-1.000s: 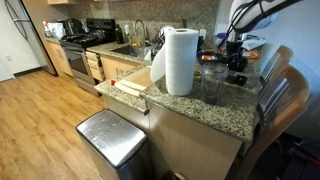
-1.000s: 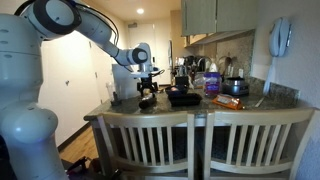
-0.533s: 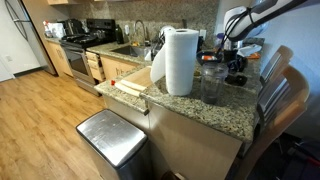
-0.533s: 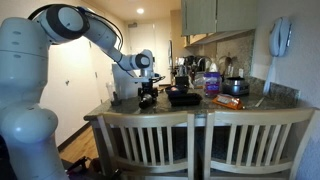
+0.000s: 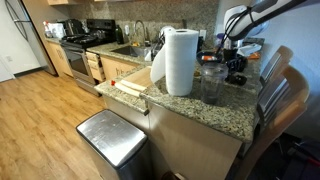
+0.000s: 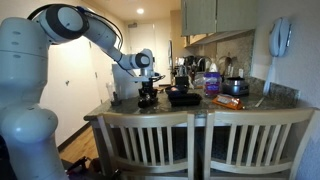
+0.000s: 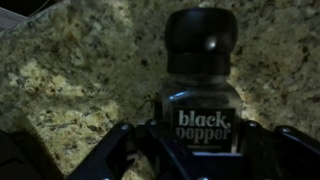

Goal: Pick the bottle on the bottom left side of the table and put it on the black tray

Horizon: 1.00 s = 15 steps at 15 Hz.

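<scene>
**Claw [image 7: 200, 150] astride a black pepper bottle [image 7: 203, 70] on granite: grip not legible**

1. Franka arm [image 6: 90, 30]. White, reaching from the base across to the table corner in an exterior view.
2. Table [image 5: 215, 110]. Speckled grey-beige granite top with a thick edge, seen in both exterior views and filling the background of the wrist view.
3. Wooden chairs [image 6: 150, 140]. Two slatted backs side by side at the near edge of the table.
4. Steel waste bin [image 5: 112, 140]. On the wood floor below the counter.
5. Paper towel roll [image 5: 180, 60]. White, upright on the table.
6. Clear plastic tub [image 5: 212, 80]. On the table, just beside the roll.
7. Black tray [image 6: 184, 98]. Low and dark, flat on the table near the claw.
8. Claw. Lowered to the table top. One finger shows on each side of the bottle's body. The wrist view is too dark to tell whether the pads touch it.
9. Black pepper bottle. Dark, domed cap, white lettering. Lying on its side on the granite between the fingers, not on the tray.
</scene>
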Each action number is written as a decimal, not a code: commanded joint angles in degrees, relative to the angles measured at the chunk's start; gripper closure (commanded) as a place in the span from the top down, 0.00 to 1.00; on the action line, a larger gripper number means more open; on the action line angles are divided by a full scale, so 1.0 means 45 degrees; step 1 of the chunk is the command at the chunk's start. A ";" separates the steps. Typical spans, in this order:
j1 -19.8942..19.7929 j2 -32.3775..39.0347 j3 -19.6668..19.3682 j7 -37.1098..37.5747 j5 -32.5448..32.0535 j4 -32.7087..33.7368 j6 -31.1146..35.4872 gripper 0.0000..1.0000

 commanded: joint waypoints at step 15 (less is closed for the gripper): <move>-0.2248 -0.1012 -0.1570 0.1508 0.3351 0.3207 -0.2201 0.31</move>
